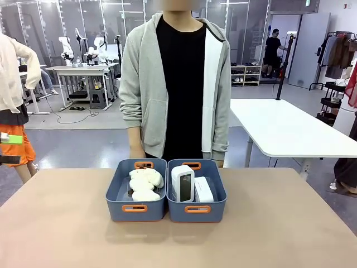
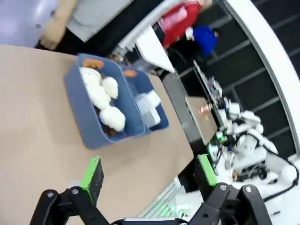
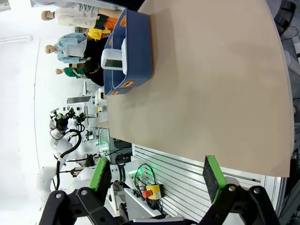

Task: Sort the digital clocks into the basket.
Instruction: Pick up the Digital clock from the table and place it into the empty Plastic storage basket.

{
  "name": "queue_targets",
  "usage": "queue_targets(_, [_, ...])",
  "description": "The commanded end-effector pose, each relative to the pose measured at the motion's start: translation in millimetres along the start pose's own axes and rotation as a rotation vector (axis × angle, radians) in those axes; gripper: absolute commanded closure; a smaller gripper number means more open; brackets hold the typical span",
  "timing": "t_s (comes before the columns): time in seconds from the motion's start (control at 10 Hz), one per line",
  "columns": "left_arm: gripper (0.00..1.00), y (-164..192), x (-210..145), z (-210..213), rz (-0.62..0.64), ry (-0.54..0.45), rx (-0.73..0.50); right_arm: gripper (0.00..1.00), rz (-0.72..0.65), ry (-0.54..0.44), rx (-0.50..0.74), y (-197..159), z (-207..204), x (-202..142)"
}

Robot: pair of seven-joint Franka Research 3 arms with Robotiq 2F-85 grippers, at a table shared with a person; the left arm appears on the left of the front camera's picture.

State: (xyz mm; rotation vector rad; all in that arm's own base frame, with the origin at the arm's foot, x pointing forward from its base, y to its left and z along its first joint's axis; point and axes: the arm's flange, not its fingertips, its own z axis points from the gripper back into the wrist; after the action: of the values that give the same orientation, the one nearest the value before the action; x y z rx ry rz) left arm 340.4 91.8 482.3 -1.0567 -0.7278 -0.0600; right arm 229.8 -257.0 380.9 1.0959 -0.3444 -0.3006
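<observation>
Two clocks point(image 1: 183, 182) sat in the right basket point(image 1: 197, 210), one upright with its dark face forward, the other point(image 1: 203, 190) lying beside it. Plush toys point(image 1: 145, 183) filled the bin point(image 1: 135, 209) touching its left side. Both baskets lay well ahead of the left claw point(image 2: 149, 175) and the right claw point(image 3: 156, 179), each spread wide and empty above the table point(image 1: 67, 229). A person point(image 1: 175, 84) stood just behind the baskets.

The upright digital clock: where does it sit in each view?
Front view: upright digital clock stands in the right-hand blue bin, centre.
Left wrist view: in the farther bin, right of centre.
Right wrist view: upper left, rising from the near bin.
Shared landmark: orange handle slots.
</observation>
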Motion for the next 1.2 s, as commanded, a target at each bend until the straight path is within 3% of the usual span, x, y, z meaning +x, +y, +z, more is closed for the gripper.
queue_targets(0.0, [0.00,17.2,-111.2,-3.9,0.147,-0.117,0.025,0.00,0.003,-0.003,0.011,0.7,1.4,-1.7])
queue_targets(0.1, [0.00,44.0,-122.1,-11.3,0.185,-0.167,0.031,0.00,0.003,-0.003,0.011,0.7,1.4,-1.7])
queue_targets(0.2, [0.00,20.4,-1.1,12.5,0.070,-0.051,0.018,0.00,0.003,-0.003,0.011,0.7,1.4,-1.7])
queue_targets(1.1, [0.00,20.4,-1.1,12.5,0.070,-0.051,0.018,0.00,0.003,-0.003,0.011,0.7,1.4,-1.7])
